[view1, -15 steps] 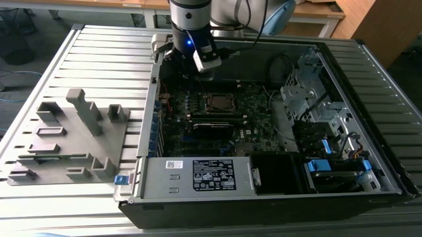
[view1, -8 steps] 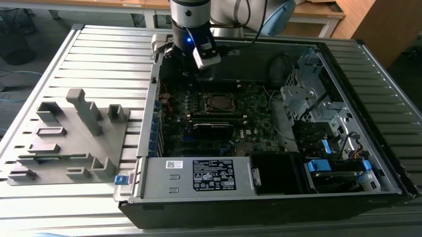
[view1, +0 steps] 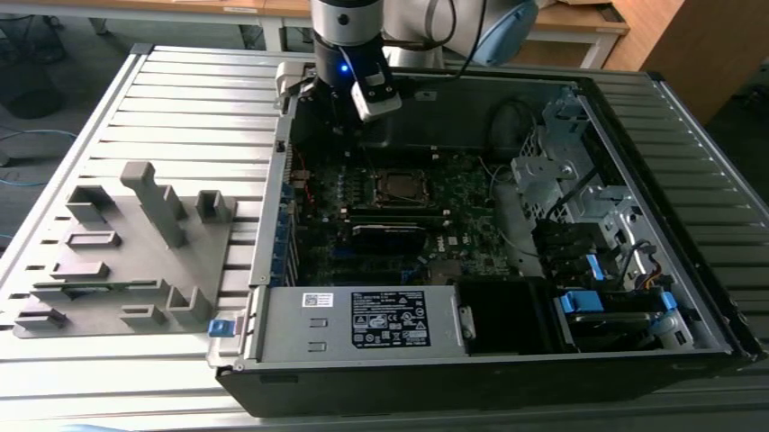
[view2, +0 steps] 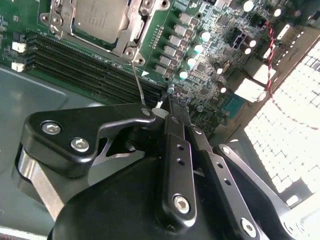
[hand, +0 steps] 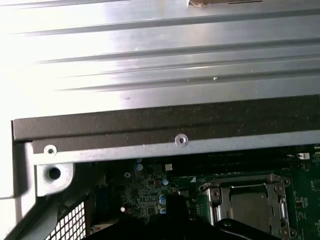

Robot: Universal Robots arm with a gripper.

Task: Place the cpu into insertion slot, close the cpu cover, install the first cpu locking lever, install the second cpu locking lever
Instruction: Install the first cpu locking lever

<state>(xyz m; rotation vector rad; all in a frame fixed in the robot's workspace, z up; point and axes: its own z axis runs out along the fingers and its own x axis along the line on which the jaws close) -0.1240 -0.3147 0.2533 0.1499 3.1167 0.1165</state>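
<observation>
The cpu (view2: 100, 17) lies flat in the insertion slot (view1: 402, 186) on the green board, its silver-grey top showing. The cpu cover (view2: 134, 31) is down around it as a silver frame. Both show again in the first wrist view: cpu (hand: 252, 204), cpu cover (hand: 220, 192). A thin wire locking lever (view2: 138, 82) runs from the socket's corner towards my fingertips. My gripper (view2: 173, 102) hangs over the board a short way from the socket, its black fingers (view2: 175, 145) pressed together with nothing seen between them. In the exterior view the gripper (view1: 374, 112) is above the case's far end.
Long black memory slots (view2: 85, 65) lie beside the socket. The case's dark wall (hand: 150, 125) stands close by. A white-labelled power supply box (view1: 360, 319) fills the near end, a drive cage (view1: 577, 180) the exterior view's right. A grey fixture (view1: 121, 261) sits outside on the slatted table.
</observation>
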